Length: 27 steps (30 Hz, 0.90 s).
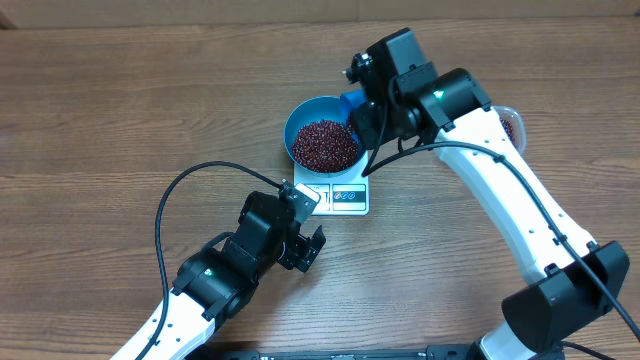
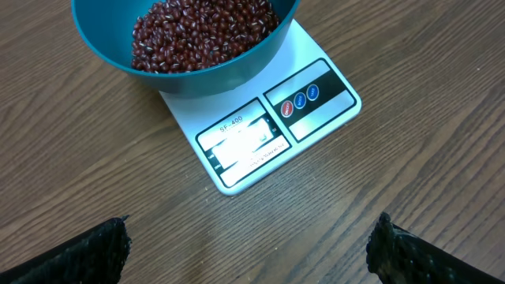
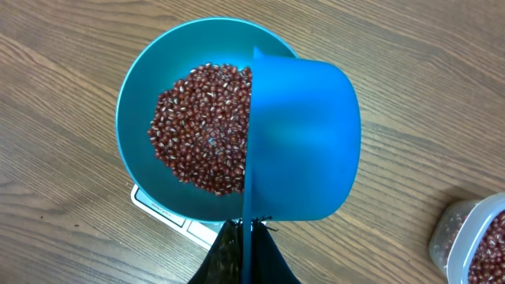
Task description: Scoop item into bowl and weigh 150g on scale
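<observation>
The blue bowl (image 1: 322, 142) stands on the white scale (image 1: 340, 197) and holds a heap of dark red-brown beans (image 1: 324, 144). In the right wrist view, my right gripper (image 3: 248, 227) is shut on the handle of a blue scoop (image 3: 304, 142), which is tipped on its side over the bowl's (image 3: 146, 87) right edge, above the beans (image 3: 203, 126). My left gripper (image 2: 252, 251) hangs open over bare table just in front of the scale (image 2: 260, 134), nothing between its fingers (image 2: 95, 248). The bowl (image 2: 185, 75) is in the upper left-middle of that view.
A clear plastic tub (image 3: 473, 241) with more beans stands to the right of the bowl, partly hidden under the right arm (image 1: 505, 125) in the overhead view. The left arm's black cable (image 1: 175, 200) loops over the table left of the scale.
</observation>
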Tool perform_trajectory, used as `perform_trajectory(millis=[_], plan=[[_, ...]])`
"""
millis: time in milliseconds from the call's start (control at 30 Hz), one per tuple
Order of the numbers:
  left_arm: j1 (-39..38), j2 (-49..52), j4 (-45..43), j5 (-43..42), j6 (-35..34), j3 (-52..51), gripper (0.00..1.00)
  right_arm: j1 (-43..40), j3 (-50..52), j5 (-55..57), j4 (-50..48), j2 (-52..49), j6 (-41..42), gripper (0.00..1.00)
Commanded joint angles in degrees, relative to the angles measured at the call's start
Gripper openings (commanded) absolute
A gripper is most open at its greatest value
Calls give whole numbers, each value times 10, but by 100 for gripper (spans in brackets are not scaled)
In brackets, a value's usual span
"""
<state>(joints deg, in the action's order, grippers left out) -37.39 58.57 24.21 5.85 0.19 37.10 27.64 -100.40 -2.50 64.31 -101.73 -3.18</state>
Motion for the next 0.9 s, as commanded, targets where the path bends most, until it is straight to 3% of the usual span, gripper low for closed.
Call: perform_trajectory(millis=[0, 867], plan=[[2, 3, 0, 5, -2, -4, 100, 12, -21, 21, -4, 21, 1, 4], [2, 3, 0, 5, -2, -4, 100, 12, -21, 14, -1, 21, 15, 4]])
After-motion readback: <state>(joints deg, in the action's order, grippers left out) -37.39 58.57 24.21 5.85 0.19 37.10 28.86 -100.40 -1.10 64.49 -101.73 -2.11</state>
